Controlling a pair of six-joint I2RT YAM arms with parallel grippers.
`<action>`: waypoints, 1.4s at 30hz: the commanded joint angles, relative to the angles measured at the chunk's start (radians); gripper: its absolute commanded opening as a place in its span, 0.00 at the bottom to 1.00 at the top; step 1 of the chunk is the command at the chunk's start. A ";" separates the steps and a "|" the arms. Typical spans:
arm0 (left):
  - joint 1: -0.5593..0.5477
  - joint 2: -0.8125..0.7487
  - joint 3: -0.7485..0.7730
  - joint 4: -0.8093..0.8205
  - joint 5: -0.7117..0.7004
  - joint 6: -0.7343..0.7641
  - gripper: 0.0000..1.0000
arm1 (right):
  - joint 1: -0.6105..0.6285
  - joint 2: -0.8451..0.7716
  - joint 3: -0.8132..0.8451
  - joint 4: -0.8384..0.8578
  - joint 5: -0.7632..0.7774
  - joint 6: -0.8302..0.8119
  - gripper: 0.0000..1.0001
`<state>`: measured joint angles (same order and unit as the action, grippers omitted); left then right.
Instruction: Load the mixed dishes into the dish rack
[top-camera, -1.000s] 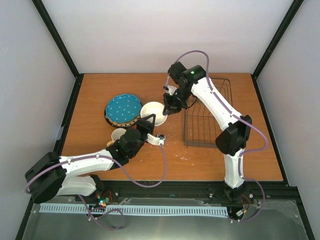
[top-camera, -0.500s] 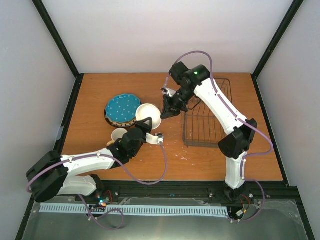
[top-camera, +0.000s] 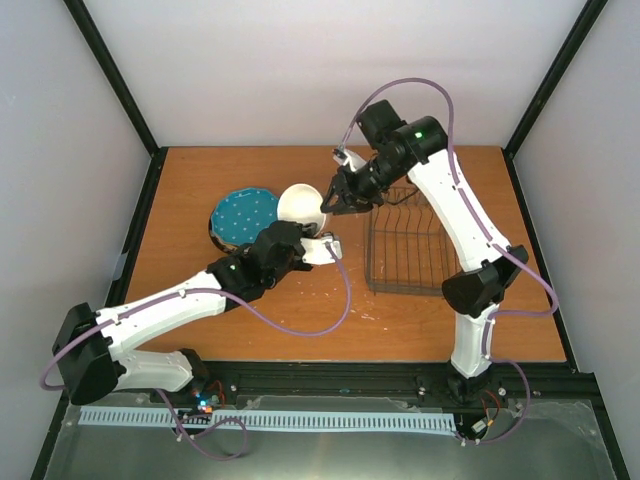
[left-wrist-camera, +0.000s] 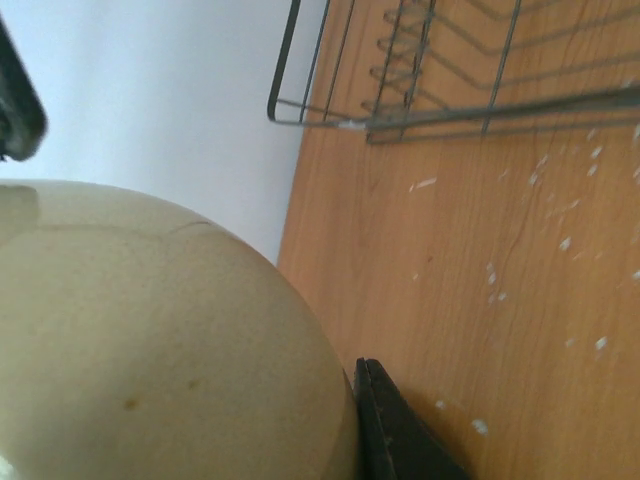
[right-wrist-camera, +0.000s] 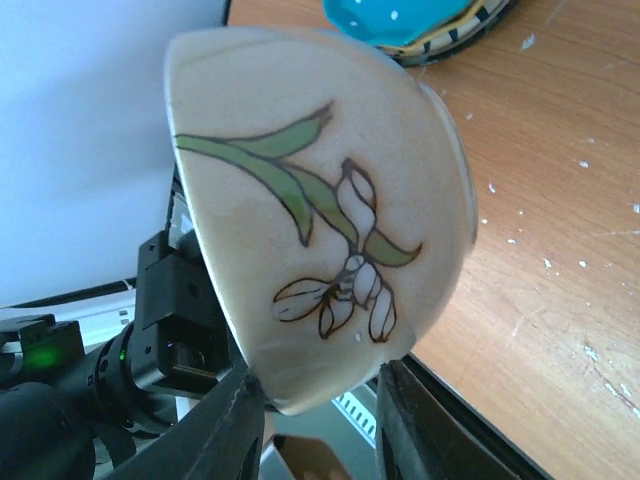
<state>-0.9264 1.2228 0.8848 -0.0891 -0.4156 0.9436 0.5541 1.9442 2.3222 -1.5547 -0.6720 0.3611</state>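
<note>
The cream bowl, painted with a flower, is held tilted above the table, left of the dish rack. My right gripper is part open at its rim, with fingers on either side. My left gripper is below the bowl. One finger presses the bowl's outer wall and the other is hidden behind it. The teal dotted plate lies on a stack with the striped-rim plate beneath. The yellow mug is hidden.
The wire rack's near corner shows in the left wrist view, standing on the wooden table. Black frame posts and grey walls close in the table. White specks dot the wood near the rack.
The bowl is still held up above the table. My left arm reached forward and up, covering the mug. My right gripper rose and shifted slightly away.
</note>
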 joint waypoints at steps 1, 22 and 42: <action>-0.019 -0.100 0.178 0.010 0.150 -0.232 0.01 | -0.094 0.009 0.048 0.050 0.195 -0.001 0.30; 0.243 -0.133 0.244 0.093 0.887 -0.940 0.01 | -0.271 -0.267 -0.303 0.494 0.345 0.027 0.49; 0.593 0.410 0.230 1.919 1.354 -2.584 0.01 | -0.450 -0.344 -1.247 2.389 -0.505 1.029 0.79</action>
<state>-0.3424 1.5478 1.0103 1.2919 0.9802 -1.2728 0.1024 1.5261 1.1046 0.1585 -1.0401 0.9859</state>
